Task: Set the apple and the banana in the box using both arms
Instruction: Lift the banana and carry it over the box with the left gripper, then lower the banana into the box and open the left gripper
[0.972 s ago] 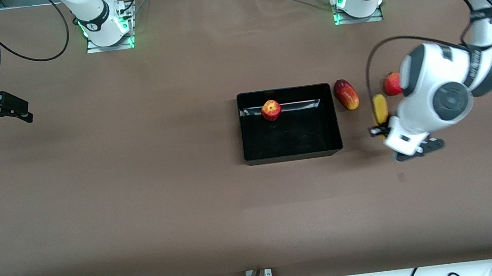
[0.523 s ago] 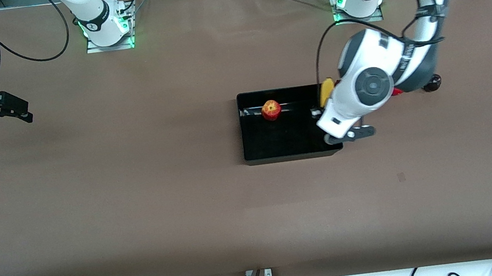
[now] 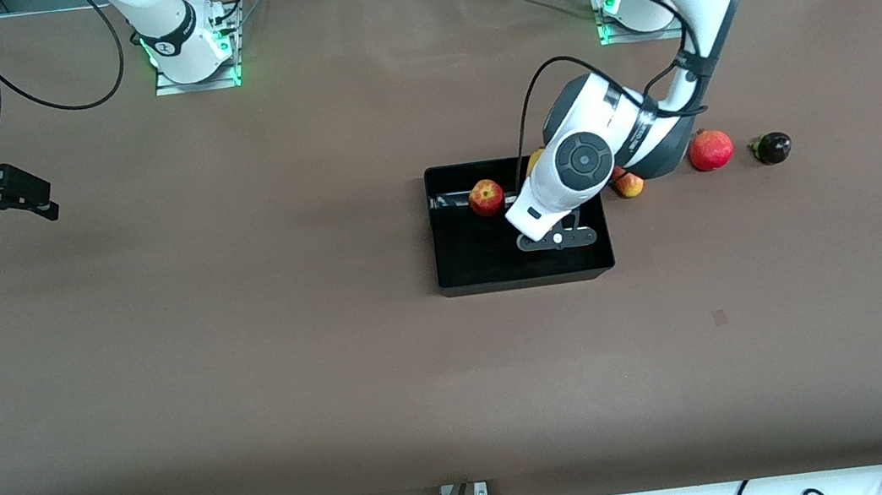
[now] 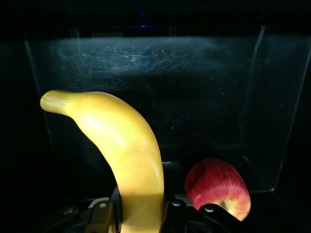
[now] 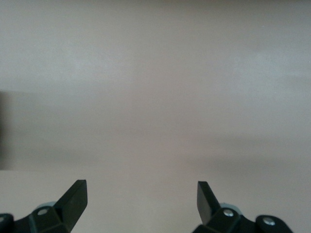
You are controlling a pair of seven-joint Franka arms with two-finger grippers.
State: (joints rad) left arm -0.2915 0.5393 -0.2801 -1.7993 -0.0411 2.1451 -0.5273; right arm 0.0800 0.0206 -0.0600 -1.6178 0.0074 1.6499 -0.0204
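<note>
Brown matte table (image 3: 250,349): at its right arm's end the right hand (image 3: 17,201) waits, fingers spread, empty. Glossy black box (image 3: 454,280), shallow and rectangular, holds the round red-yellow apple (image 3: 485,196); over it the left hand (image 4: 141,218) clamps the smooth curved banana (image 4: 126,160).

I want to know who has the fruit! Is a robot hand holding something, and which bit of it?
The left gripper, over the box, holds the banana near one end. The right gripper is open and holds nothing.

right claw (image 5: 141,196) spread wide, above bare brown table (image 5: 155,87)
</note>
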